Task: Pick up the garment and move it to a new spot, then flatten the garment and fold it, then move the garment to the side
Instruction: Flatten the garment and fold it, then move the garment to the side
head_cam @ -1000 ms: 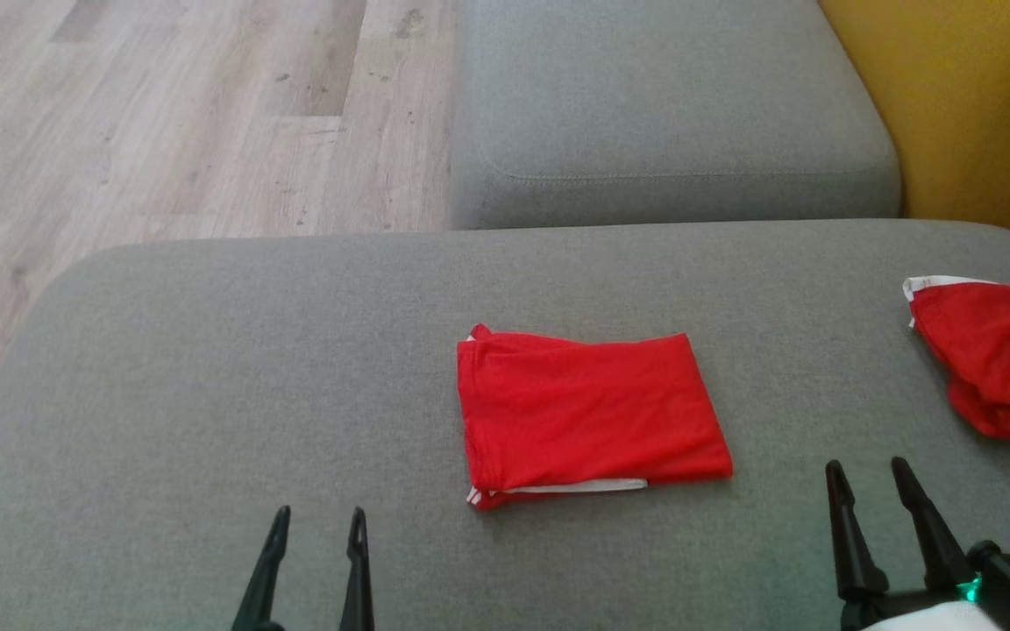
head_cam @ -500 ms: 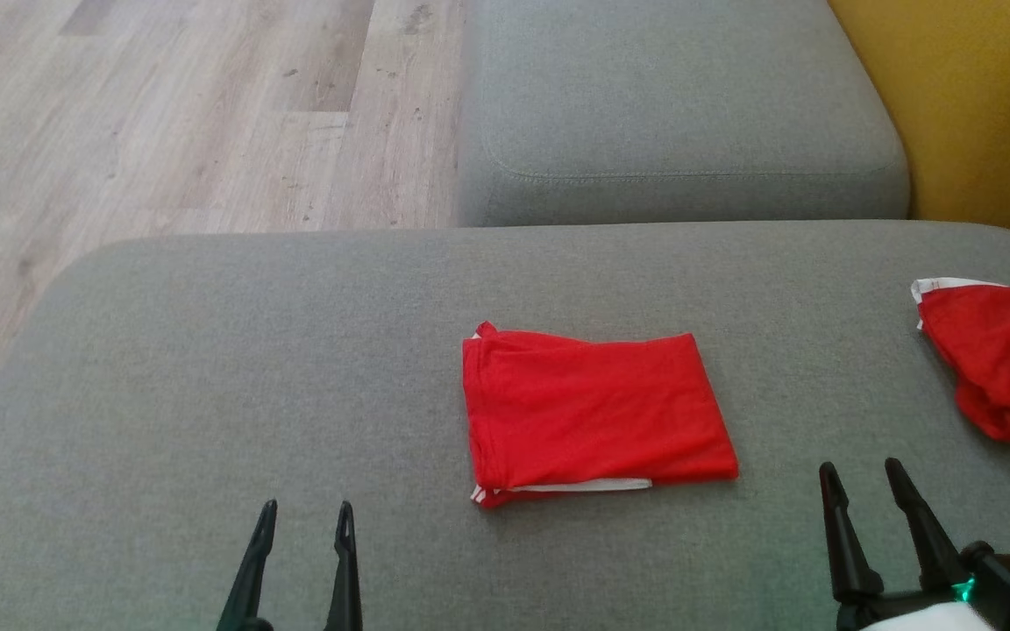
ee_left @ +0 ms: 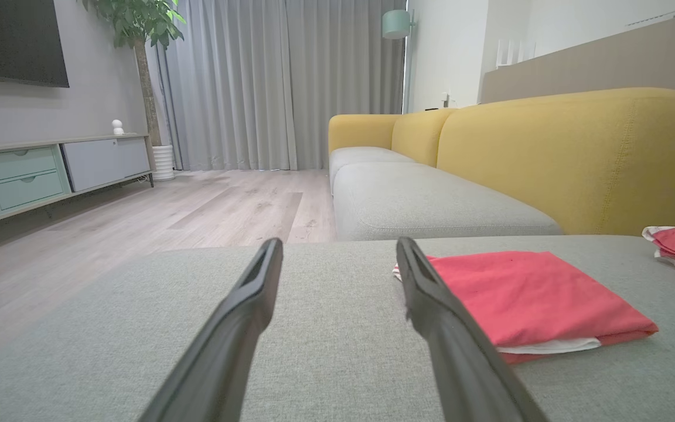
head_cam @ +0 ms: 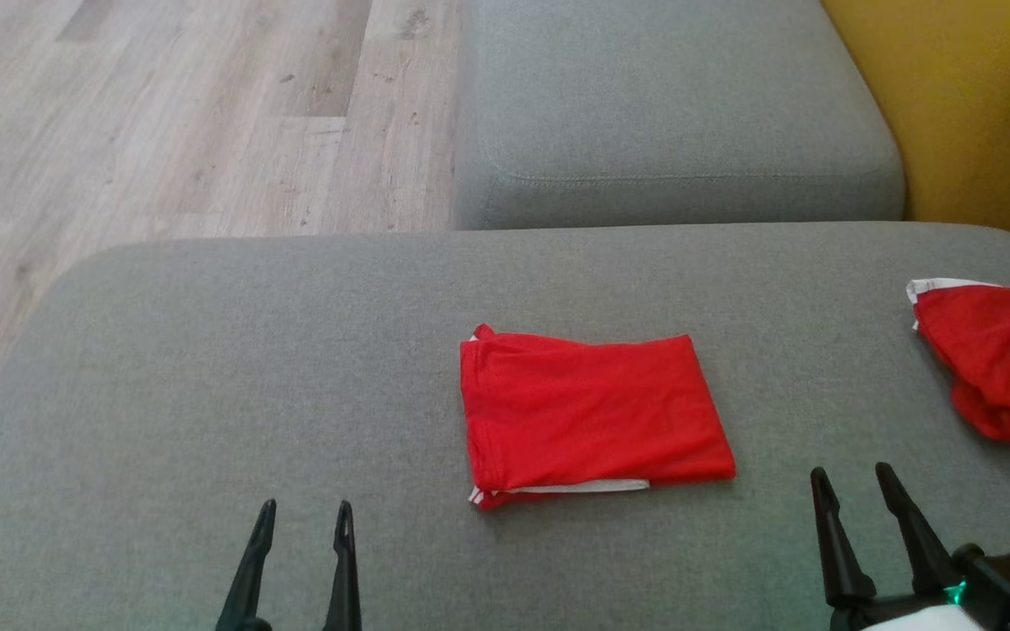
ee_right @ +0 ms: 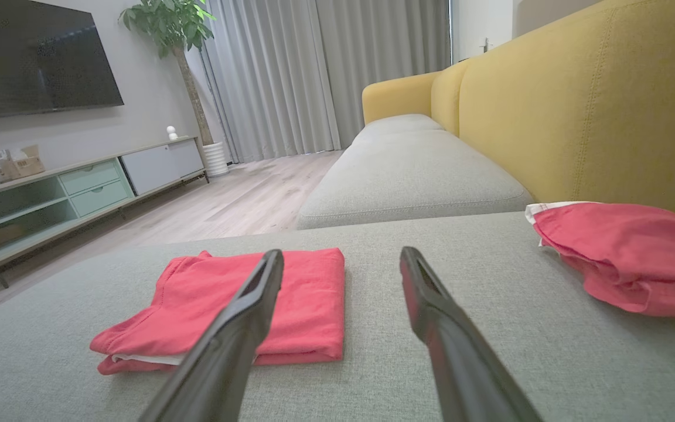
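The garment is red with a white hem, folded into a neat rectangle in the middle of the grey cushion. It also shows to the right in the left wrist view and to the left in the right wrist view. My left gripper stands open near the cushion's front edge, left of the garment and apart from it. My right gripper is open too, just right of the garment's near corner, holding nothing. Both pairs of fingers hover over bare fabric.
A second red garment lies crumpled at the cushion's right edge, also in the right wrist view. Another grey seat cushion lies beyond, a yellow backrest on the right, wooden floor to the left.
Both grippers have stayed almost where they were. The folded garment has stayed where it was.
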Tool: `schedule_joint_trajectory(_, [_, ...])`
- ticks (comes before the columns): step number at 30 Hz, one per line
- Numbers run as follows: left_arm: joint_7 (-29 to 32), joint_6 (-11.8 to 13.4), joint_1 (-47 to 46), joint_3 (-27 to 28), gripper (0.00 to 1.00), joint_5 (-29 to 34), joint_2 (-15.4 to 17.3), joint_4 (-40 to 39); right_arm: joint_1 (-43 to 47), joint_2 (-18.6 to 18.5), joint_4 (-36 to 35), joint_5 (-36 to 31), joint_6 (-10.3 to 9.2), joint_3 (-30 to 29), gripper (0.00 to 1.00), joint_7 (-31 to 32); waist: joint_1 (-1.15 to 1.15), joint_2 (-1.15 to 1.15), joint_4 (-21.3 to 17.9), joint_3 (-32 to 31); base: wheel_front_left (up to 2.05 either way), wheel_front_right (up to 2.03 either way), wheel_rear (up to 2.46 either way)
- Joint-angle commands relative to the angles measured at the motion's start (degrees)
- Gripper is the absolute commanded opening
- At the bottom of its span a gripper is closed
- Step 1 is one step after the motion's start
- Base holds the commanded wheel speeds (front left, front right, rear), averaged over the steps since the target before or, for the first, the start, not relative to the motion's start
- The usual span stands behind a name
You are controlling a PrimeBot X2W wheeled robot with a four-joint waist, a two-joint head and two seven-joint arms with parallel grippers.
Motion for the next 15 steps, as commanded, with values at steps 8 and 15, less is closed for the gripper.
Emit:
schedule_joint_trajectory(8, [-0.47, -0.04, -2.14, 1.42, 1.0, 0.12, -0.76, -1.65, -1.8, -2.03, 0.12, 1.46, 0.2, 1.92, 1.0, -0.63, 0.0, 0.0, 0.53, 1.23, 0.0, 0.0, 0.0])
schedule_joint_trajectory(15, [-0.47, -1.53, -3.34, -0.7, 1.0, 0.07, -0.77, -2.45, -6.22, -3.4, 8.05, 5.3, 0.2, 2.59, 1.0, -0.29, 0.0, 0.0, 1.62, 3.78, 0.0, 0.0, 0.0])
